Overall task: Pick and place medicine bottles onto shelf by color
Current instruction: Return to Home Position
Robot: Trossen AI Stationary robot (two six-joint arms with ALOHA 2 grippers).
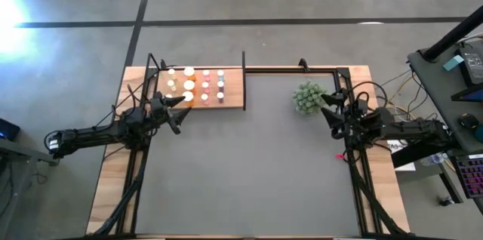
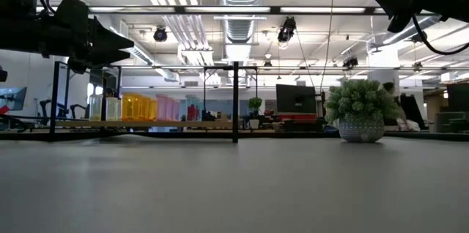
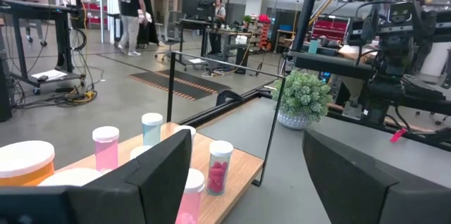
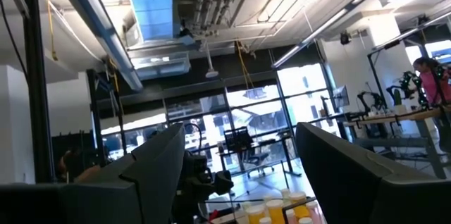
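The medicine bottles (image 1: 195,85) stand upright in rows on the shelf (image 1: 230,96), a light-wood board at the table's far left with a black post (image 1: 243,81) at its right end. In the low view yellowish, orange and pink bottles (image 2: 139,107) show side by side. My left gripper (image 1: 181,108) hovers open just in front of the shelf's near edge, and pink and orange bottles (image 3: 106,148) show close before it. My right gripper (image 1: 326,104) is open above the table's right side next to the plant, tilted upward, with nothing between its fingers (image 4: 162,155).
A small green bushy plant (image 1: 308,96) in a pot stands at the far right, close to my right gripper. A black rail (image 1: 294,69) runs along the far edge. The grey mat (image 1: 249,172) lies bare in the middle and near part. People walk in the room beyond.
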